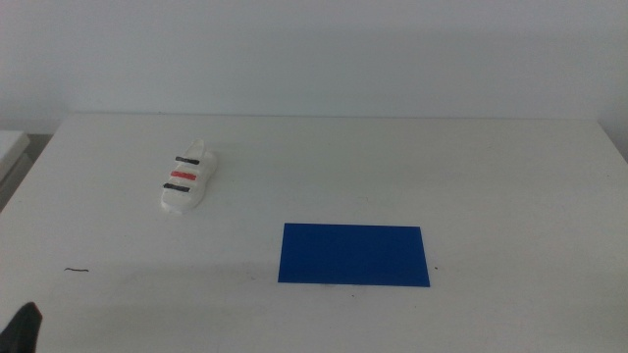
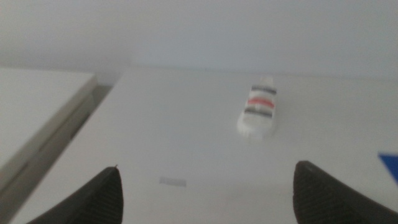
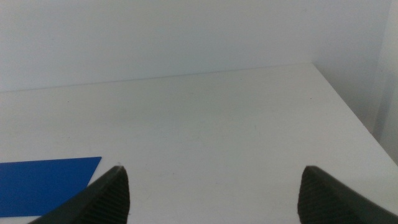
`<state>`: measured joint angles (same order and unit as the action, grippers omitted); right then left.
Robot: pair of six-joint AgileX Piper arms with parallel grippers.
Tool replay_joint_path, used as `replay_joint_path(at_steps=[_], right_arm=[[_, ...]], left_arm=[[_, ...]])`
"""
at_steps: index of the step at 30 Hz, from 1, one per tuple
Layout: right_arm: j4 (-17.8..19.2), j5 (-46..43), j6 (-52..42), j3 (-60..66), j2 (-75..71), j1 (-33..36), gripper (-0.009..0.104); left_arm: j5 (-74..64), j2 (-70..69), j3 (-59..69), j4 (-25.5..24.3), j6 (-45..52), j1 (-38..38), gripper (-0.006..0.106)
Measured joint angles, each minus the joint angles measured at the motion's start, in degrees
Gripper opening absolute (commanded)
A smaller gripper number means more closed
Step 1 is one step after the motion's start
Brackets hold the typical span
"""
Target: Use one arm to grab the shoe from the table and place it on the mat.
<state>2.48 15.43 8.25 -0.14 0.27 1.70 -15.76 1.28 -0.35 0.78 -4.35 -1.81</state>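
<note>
The white shoe with two black straps and a red middle strap lies on the white table, at the left, back from the front edge. It also shows in the left wrist view, ahead of my left gripper, which is open, empty and well short of it. The dark-blue mat lies flat near the table's front middle, right of the shoe. Its corner shows in the right wrist view. My right gripper is open and empty beside the mat. In the middle view only the left gripper's tip shows, at the bottom left.
A small dark mark lies on the table at the front left. A lighter side surface adjoins the table's left edge. The table's right edge is near the right gripper.
</note>
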Motion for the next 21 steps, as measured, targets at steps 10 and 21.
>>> replay_joint_path(at_steps=[10, 21], right_arm=[[0.0, -0.1, 0.0, 0.0, 0.0, 0.0, 0.079], [0.0, -0.1, 0.0, 0.0, 0.0, 0.0, 0.079]], left_arm=[[-25.3, 47.1, -38.7, 0.8, 0.0, 0.7, 0.094], [-43.7, 93.3, -81.4, 6.6, 12.4, 1.3, 0.094]])
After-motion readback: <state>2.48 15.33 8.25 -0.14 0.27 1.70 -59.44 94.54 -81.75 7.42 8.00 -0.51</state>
